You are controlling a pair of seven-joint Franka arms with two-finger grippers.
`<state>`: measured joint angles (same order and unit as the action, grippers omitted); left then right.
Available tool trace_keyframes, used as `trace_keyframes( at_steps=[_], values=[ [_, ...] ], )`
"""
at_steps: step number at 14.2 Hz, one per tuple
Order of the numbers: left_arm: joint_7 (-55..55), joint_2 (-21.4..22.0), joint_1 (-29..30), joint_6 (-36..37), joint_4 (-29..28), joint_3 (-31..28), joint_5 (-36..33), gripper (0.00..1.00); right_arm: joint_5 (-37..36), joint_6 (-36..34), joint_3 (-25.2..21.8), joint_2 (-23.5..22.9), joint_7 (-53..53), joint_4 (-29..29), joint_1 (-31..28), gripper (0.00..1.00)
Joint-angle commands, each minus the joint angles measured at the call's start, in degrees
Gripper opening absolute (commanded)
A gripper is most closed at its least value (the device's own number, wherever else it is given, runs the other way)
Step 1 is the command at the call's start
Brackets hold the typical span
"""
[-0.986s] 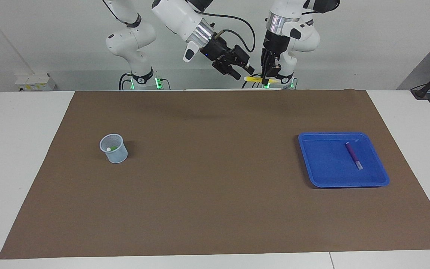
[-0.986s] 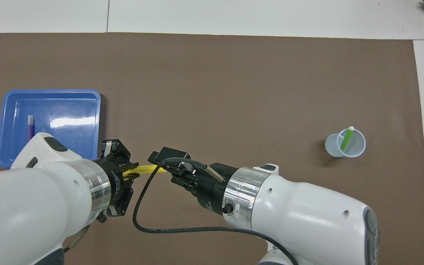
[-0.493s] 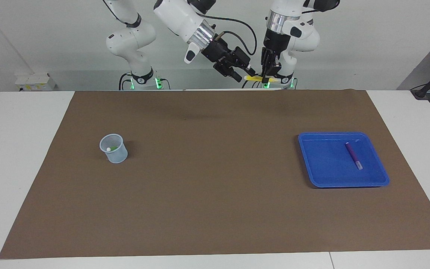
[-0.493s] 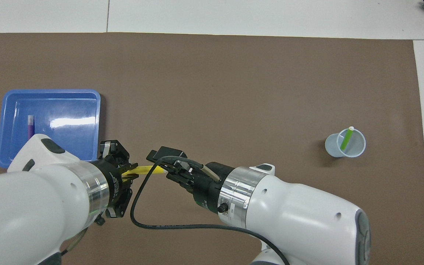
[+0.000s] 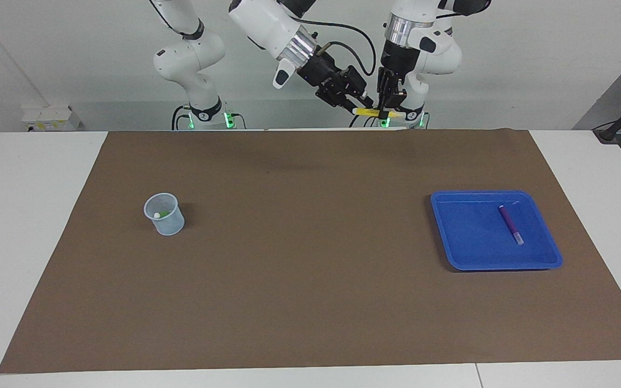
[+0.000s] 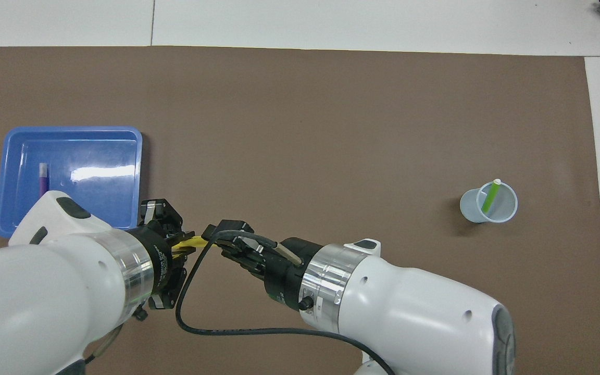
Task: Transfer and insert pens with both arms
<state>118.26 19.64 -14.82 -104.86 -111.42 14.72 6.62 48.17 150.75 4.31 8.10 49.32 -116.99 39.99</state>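
Now the yellow pen (image 5: 373, 112) is hanging level in the air at the robots' edge of the mat, clamped in the left gripper (image 5: 383, 110). Right gripper (image 5: 358, 103) is closing in on its free end, grip unconfirmed: handover starting. Green pen (image 6: 490, 196) is standing in the cup (image 6: 488, 202), purple pen (image 5: 511, 224) is lying in the blue tray (image 5: 496, 261).

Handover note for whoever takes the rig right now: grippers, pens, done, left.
Left gripper: shut on the yellow pen, held level in the air at the robots' end of the mat.
Right gripper: at the pen's free end; grip not confirmed.
Green pen: in the cup, done.
Purple pen: lying in the blue tray, untouched.
Left to do: finish the handover, drop yellow in the cup, then transfer purple.
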Motion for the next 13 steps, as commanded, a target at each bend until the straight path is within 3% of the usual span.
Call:
trace_keyframes(
  at_steps=[1, 9, 13],
  values=[
    [0.92, 1.80, -1.00, 0.71, -1.61, -0.56, -0.03, 0.00, 1.14, 0.95, 0.26, -0.54, 0.17, 0.71, -0.09, 0.27],
    [1.10, 1.89, -1.00, 0.80, -1.61, -0.56, -0.03, 0.00, 1.14, 2.27, 0.26, -0.72, -0.10, 0.62, -0.35, 0.00],
    [1.10, 1.98, -1.00, 0.80, -1.61, -0.56, -0.03, 0.00, 1.40, 2.45, 0.26, -0.81, -0.10, 0.71, -0.70, 0.00]
  ],
)
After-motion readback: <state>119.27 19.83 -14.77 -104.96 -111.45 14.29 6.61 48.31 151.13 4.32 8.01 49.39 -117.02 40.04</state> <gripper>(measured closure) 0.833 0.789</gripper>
